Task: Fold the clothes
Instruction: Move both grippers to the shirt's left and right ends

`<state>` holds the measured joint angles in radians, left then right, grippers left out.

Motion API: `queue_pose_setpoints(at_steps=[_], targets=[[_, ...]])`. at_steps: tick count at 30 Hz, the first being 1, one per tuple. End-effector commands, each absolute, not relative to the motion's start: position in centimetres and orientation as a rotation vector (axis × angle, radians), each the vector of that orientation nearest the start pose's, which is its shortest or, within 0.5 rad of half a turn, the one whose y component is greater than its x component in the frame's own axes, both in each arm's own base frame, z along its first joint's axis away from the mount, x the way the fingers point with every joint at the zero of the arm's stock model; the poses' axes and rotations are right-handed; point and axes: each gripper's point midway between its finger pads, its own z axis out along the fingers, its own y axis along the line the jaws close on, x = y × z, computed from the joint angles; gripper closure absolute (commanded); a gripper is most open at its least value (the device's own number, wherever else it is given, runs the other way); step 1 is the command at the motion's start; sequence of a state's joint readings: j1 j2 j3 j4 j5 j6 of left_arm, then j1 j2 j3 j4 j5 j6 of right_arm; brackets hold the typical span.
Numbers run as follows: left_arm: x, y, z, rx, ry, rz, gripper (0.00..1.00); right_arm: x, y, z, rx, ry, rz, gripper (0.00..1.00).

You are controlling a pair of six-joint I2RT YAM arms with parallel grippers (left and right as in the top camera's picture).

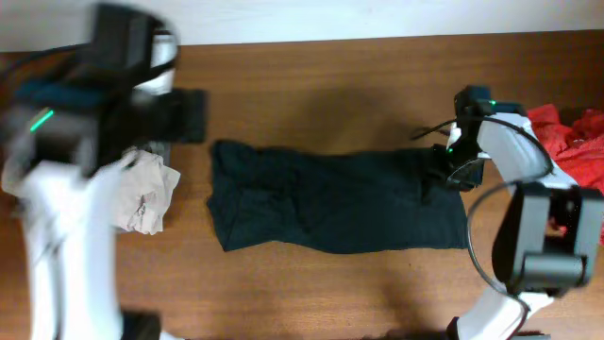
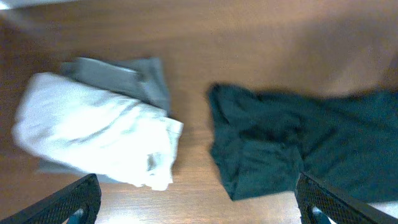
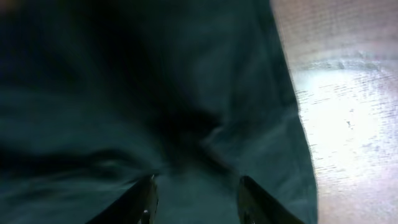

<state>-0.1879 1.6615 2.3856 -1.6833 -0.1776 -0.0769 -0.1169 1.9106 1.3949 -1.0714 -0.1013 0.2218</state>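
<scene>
Across the table's middle: the black T-shirt (image 1: 330,203) was laid flat as a wide band running left to right, creased, with its left end bunched into soft folds.
Surface: a brown wooden table (image 1: 330,293) with fine grain was seen under everything; a bright patch of glare was shown on it in the right wrist view, just right of the shirt's edge.
Room: a pale wall strip (image 1: 377,19) was seen along the table's far edge; little else of the room was shown.
Left gripper (image 2: 198,198): it was held spread wide with nothing between the fingers, above bare wood between the pale pile and the shirt's left end.
Left arm (image 1: 66,189): it was seen blurred at the left side, over the pale pile.
Right gripper (image 3: 196,196): it was placed over the shirt's right end, jaws parted part-way above dark cloth; whether the tips touched the cloth could not be told.
Beige garment (image 1: 146,194): it was crumpled at the left, near the shirt but apart from it.
Grey garment (image 2: 134,78): it was partly covered by the beige one, its far edge showing.
Red garment (image 1: 571,142): it was heaped at the right edge, apart from the shirt.
</scene>
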Motion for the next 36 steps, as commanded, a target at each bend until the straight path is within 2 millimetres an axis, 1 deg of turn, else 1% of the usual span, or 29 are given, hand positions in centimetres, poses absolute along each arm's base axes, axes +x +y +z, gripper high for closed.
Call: queue_pose_setpoints(at_steps=[1, 3, 4, 5, 6, 7, 9, 12, 14, 15, 16, 18, 20, 23, 26, 28, 30, 34, 36], targets=[[26.9, 0.2, 43.0, -0.082, 2.35, 0.13, 0.0, 35.7, -0.1, 10.4, 0.356, 2.953, 0.337, 0.53], [25.1, 1.1, 42.1, -0.116, 2.372, 0.148, 0.01, 36.0, 0.3, 13.1, 0.319, 2.87, 0.334, 0.5], [24.6, 1.4, 41.0, -0.132, 2.403, 0.157, 0.01, 36.0, 0.3, 14.1, 0.308, 2.839, 0.325, 0.43], [24.4, 1.7, 39.6, -0.156, 2.443, 0.165, 0.01, 35.8, 0.2, 15.2, 0.314, 2.807, 0.307, 0.34], [24.4, 1.9, 38.3, -0.177, 2.48, 0.17, 0.01, 35.6, -0.1, 16.0, 0.335, 2.786, 0.282, 0.3], [24.7, 1.8, 36.4, -0.184, 2.529, 0.165, 0.01, 35.4, -0.4, 16.7, 0.365, 2.766, 0.257, 0.28], [25.8, 0.9, 32.4, -0.167, 2.618, 0.1, 0.01, 34.6, -0.9, 17.4, 0.413, 2.758, 0.218, 0.28], [28.2, -2.1, 26.7, -0.109, 2.692, -0.111, 0.01, 33.4, -1.1, 17.0, 0.463, 2.799, 0.196, 0.28], [29.5, -4.0, 23.0, -0.08, 2.72, -0.251, 0.01, 32.7, -1.4, 16.0, 0.542, 2.835, 0.173, 0.28], [30.0, -4.6, 21.3, -0.071, 2.733, -0.301, 0.01, 32.5, -1.4, 15.5, 0.551, 2.849, 0.17, 0.28], [30.3, -5.2, 19.7, -0.066, 2.749, -0.342, 0.01, 32.3, -1.4, 15.0, 0.555, 2.86, 0.168, 0.28], [30.8, -5.6, 16.2, -0.069, 2.8, -0.376, 0.01, 31.9, -1.3, 13.8, 0.584, 2.876, 0.171, 0.25], [31.1, -5.9, 13.6, -0.075, 2.848, -0.402, 0.0, 31.5, -1.3, 12.6, 0.596, 2.888, 0.17, 0.23], [32.2, -6.4, 10.5, -0.079, 2.891, -0.434, 0.01, 31.0, -1.3, 11.0, 0.628, 2.901, 0.171, 0.21], [33.6, -7.5, 8.3, -0.074, 2.906, -0.525, 0.01, 30.8, -1.2, 9.6, 0.628, 2.903, 0.171, 0.21], [34.0, -8.1, 6.9, -0.074, 2.92, -0.586, 0.01, 31.0, -1.2, 9.0, 0.624, 2.889, 0.173, 0.21], [34.4, -8.6, 5.9, -0.074, 2.928, -0.626, 0.01, 31.3, -1.3, 8.4, 0.619, 2.871, 0.175, 0.21], [35.3, -8.8, 4.0, -0.081, 2.934, -0.641, 0.01, 31.8, -1.2, 7.8, 0.625, 2.845, 0.191, 0.21], [35.4, -9.2, 3.5, -0.08, 2.935, -0.684, 0.02, 31.8, -1.2, 7.8, 0.631, 2.842, 0.193, 0.22]])
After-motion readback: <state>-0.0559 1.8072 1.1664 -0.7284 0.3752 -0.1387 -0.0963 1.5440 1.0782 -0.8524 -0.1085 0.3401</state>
